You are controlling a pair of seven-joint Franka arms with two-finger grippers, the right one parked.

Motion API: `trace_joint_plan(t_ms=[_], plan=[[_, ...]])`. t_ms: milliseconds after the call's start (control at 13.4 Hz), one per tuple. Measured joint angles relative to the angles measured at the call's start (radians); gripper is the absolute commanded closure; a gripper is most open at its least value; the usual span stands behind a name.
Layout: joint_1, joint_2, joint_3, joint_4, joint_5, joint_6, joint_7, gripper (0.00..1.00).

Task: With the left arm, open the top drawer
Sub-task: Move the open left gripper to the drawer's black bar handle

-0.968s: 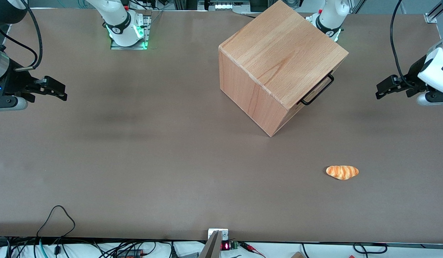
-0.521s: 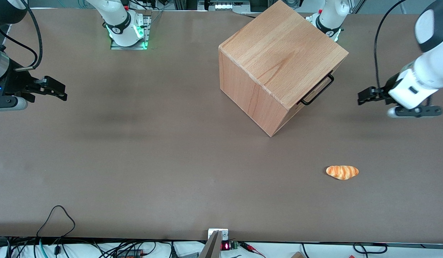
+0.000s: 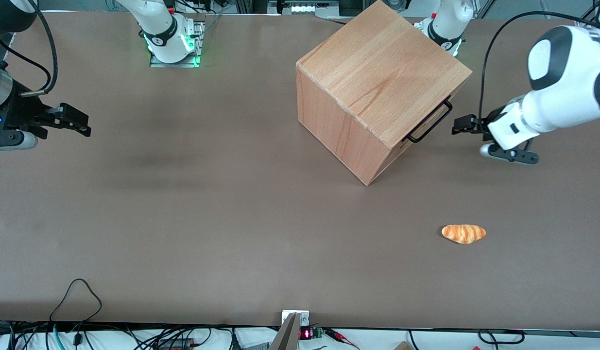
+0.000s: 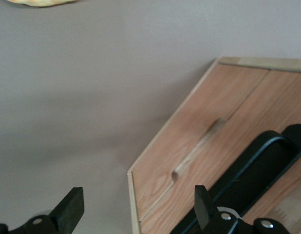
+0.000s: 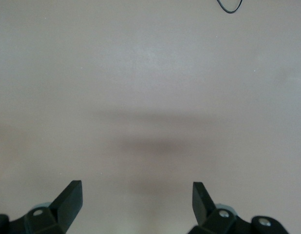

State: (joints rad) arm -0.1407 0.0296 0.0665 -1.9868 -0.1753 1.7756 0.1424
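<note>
2 items sit on my brown table (image 3: pixel 183 218): 1 cube-shaped beech cabinet (image 3: pixel 377 73), turned corner-on to the front camera, and 1 small orange bread roll (image 3: pixel 463 233) lying nearer that camera, toward the working arm's end. Item 1, the top drawer (image 3: pixel 428 121), runs along the upper edge of the cabinet face that looks toward the working arm; I see it shut flush, with its thin black U-shaped handle (image 3: pixel 429 123) standing out from the wood. Below it, my wrist camera shows a seam and a finger notch (image 4: pixel 197 148) in the panel. Item 2, the left arm (image 3: pixel 552 104), reaches in from its end of the table, white shell and dark joint cap showing. Its gripper (image 3: pixel 459 127) hangs above the table in front of the drawer, near the handle but apart from it. My wrist camera shows the 2 black fingers (image 4: pixel 70 209) spread wide with nothing between them, the handle (image 4: pixel 260 168) just ahead.
</note>
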Motion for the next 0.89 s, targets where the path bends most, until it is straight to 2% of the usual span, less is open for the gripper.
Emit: trace_joint_plan(t_ms=[298,894], plan=[[-0.002,-0.004,-0.05,-0.023,0.0,0.021,0.029,0.0],[-0.002,-0.015,-0.054,-0.059,-0.007,0.047,0.223,0.0]])
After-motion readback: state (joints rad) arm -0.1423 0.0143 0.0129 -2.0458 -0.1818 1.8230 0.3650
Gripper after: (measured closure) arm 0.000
